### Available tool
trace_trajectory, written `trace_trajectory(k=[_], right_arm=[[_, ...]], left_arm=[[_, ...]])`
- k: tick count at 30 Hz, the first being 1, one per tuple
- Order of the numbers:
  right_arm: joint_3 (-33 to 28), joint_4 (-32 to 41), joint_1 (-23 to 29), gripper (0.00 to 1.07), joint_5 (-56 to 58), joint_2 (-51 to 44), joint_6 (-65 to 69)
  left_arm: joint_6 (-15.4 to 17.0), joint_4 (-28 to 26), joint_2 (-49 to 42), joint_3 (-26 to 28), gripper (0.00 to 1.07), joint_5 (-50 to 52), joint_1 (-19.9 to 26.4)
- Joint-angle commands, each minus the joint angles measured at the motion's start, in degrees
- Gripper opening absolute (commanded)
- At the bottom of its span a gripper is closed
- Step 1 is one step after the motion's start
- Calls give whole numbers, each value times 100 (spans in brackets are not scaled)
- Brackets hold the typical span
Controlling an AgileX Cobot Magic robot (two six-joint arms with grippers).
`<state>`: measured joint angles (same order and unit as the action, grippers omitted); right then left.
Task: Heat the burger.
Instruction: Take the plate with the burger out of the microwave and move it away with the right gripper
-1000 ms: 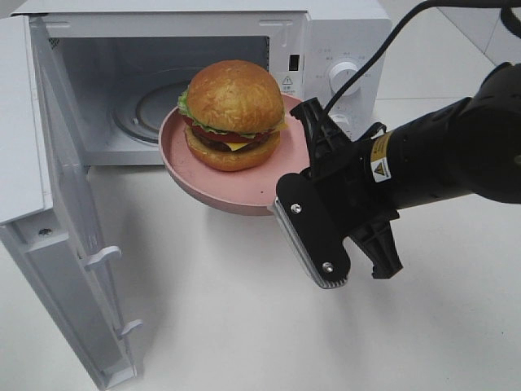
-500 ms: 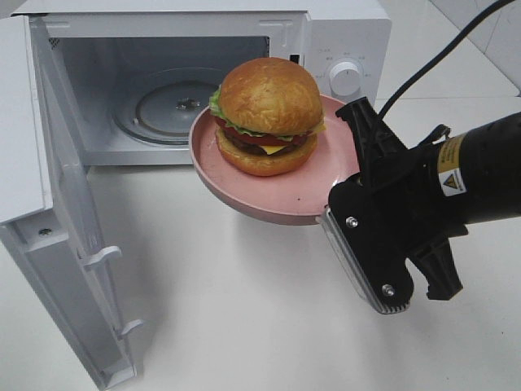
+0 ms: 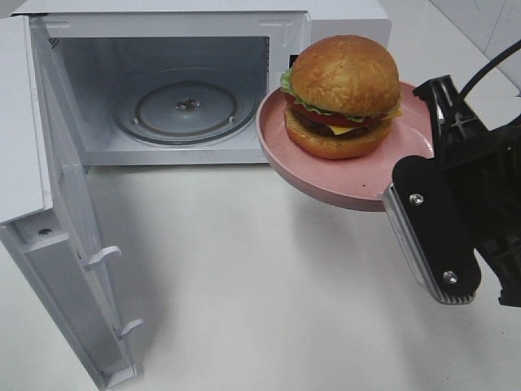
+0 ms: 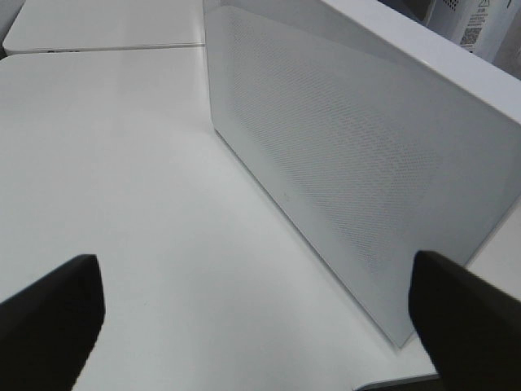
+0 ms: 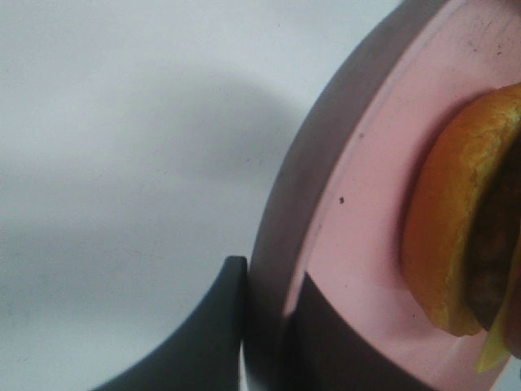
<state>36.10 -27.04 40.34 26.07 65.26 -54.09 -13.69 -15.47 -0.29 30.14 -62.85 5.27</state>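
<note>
The burger (image 3: 343, 94), with a glossy brown bun, lettuce, tomato and cheese, sits upright on a round pink plate (image 3: 346, 181) held in the air in front of the microwave's control panel. My right gripper (image 3: 417, 159) is shut on the plate's right rim. The right wrist view shows the fingers (image 5: 203, 334) pinching the plate's edge (image 5: 350, 220), with the burger's bun (image 5: 448, 244) beyond. My left gripper (image 4: 260, 326) stands open and empty beside the microwave door (image 4: 366, 163).
The white microwave (image 3: 342, 24) stands at the back with its door (image 3: 49, 204) swung wide to the left. Its glass turntable (image 3: 186, 106) lies bare inside. A white tabletop (image 3: 244, 285) stretches in front.
My right gripper has carried the plate and burger to the right, from in front of the microwave's opening to in front of its control panel. The left gripper has not changed.
</note>
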Motion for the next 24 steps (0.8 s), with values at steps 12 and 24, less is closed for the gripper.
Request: trace_trajectory(k=[12,24], right_arm=[[40,-940,0,0,974,-309,1937],[40,-1501,0,0,1908,-309,4045]], left_arm=[[34,-11,-109,-11,94,63,11],[34,-11,-109,-11,94,63,11]])
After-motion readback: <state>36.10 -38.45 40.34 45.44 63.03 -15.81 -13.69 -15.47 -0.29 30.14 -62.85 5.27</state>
